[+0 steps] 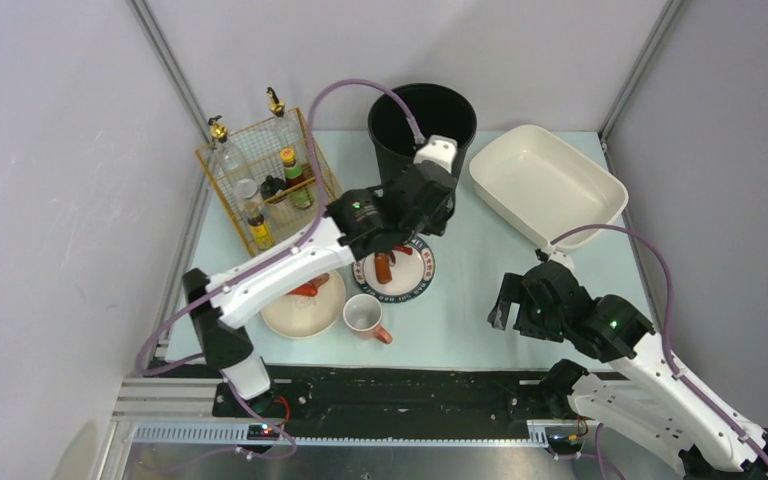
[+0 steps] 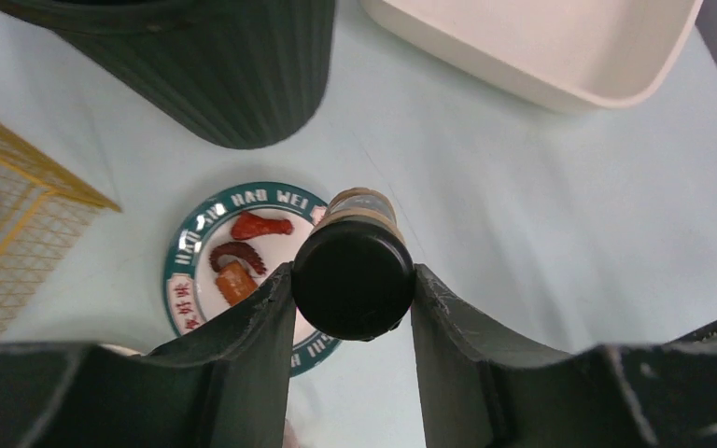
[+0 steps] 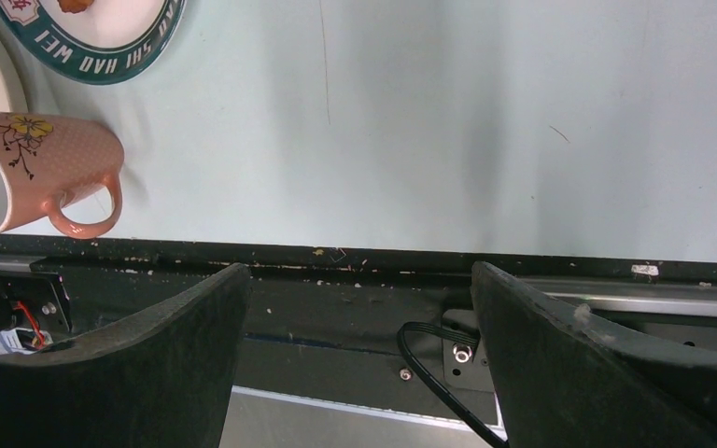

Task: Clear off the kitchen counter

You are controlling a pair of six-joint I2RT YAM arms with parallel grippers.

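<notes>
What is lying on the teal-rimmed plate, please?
Red, dark curled and orange food pieces lie on the plate. The bottle in the left end effector hides its right side.

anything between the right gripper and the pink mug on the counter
Nothing visible does. Only bare counter lies between the open right gripper and the pink mug, which stands near the front edge with its handle turned toward that gripper's side.

The whole kitchen counter [image 1: 480, 300] is viewed from high above its near edge. The left wrist view is aimed down and forward at close range, the right wrist view down at the black rail [image 3: 336, 254]. The green-rimmed plate [image 2: 175, 271] is shared by all three.
</notes>
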